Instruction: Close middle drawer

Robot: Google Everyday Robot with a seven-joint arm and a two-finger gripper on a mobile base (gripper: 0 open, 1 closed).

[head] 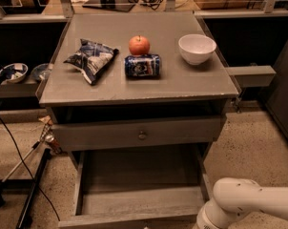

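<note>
Evidently the arm [244, 202] is set beside the drawn-out middle drawer [134, 175] front for pushing, the tool being cut off below view, its state untellable.

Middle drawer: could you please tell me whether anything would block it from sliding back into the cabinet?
Nothing visible does. The middle drawer is pulled far out, its tray bare, and the opening beneath the knobbed upper drawer shows nothing. The gripper is out of view; only the white arm shows beside the drawer's front right corner.
</note>
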